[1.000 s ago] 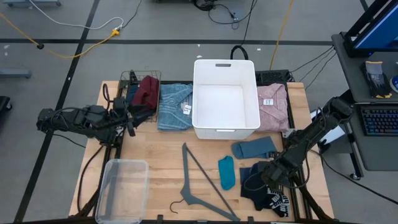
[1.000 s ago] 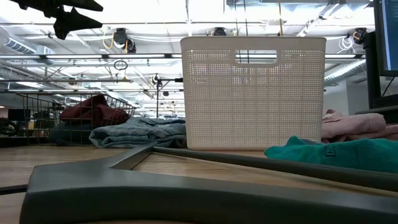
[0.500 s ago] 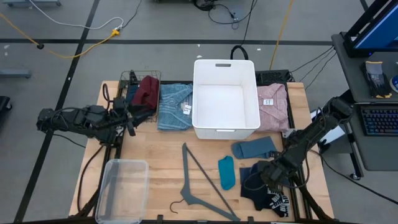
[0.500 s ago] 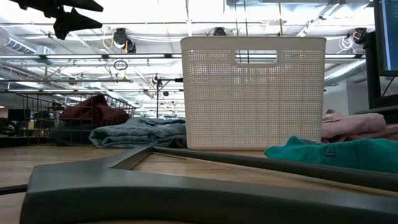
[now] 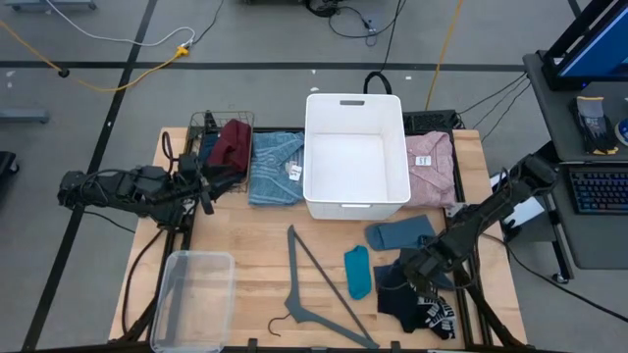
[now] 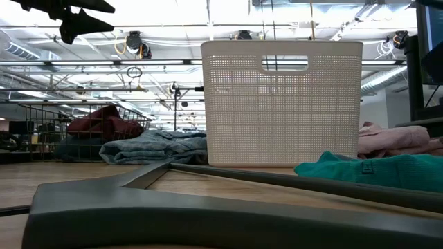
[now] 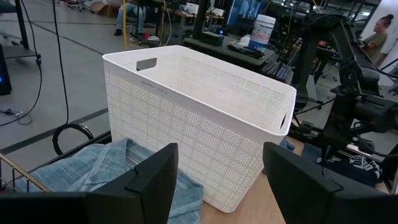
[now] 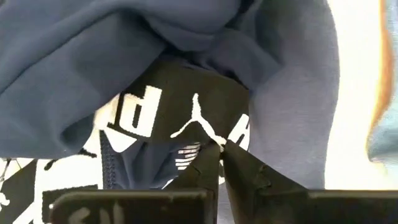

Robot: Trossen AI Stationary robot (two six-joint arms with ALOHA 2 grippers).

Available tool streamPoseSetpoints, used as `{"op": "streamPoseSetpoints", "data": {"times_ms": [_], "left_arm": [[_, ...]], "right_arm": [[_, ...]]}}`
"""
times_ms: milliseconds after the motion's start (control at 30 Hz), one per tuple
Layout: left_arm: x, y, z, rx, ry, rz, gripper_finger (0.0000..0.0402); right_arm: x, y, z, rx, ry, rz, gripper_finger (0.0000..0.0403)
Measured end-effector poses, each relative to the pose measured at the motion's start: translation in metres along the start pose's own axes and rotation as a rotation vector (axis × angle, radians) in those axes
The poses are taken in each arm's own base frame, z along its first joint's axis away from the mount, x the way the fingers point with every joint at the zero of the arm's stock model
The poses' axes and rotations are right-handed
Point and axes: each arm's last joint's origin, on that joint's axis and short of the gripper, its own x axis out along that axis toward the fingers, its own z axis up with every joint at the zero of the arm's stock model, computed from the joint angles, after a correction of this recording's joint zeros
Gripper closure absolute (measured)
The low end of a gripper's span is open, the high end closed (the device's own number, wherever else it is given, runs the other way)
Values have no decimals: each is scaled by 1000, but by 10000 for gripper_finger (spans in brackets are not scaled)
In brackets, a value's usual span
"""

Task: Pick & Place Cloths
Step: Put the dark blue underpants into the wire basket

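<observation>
- Left gripper (image 5: 203,186) waits at the left table edge beside the wire basket (image 5: 218,126), fingers spread wide, empty.
- Hanger (image 5: 312,284) and teal cloth (image 5: 358,272) lie between you and the white bin (image 5: 356,155); lift clear over them.
- Right gripper (image 5: 420,273) sits on the navy cloth pile (image 5: 412,299), front right; fingers look pinched together at the printed cloth (image 8: 180,118), though you can't tell if fabric is caught. Check before lifting.
</observation>
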Motion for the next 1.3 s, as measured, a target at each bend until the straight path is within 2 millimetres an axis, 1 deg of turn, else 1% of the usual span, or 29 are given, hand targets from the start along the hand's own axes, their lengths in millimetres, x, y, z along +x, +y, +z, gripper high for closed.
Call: {"op": "streamPoseSetpoints", "data": {"times_ms": [233, 333, 433, 800, 1100, 1300], "left_arm": [[0, 0, 0, 0, 0, 0, 163], [0, 0, 0, -8, 0, 0, 163], [0, 0, 0, -24, 0, 0, 163], [0, -1, 2, -140, -17, -16, 163], [-1, -10, 20, -226, -146, -178, 163], [9, -19, 23, -236, -157, -246, 163]], "right_arm": [[-1, -6, 2, 50, 15, -28, 400], [-2, -5, 3, 51, 15, -23, 401], [-7, -1, 5, 43, 4, -8, 401], [-42, 23, 17, -41, -58, 60, 402], [-75, 37, 23, -125, -126, 55, 403], [-100, 47, 28, -186, -215, 67, 403]]}}
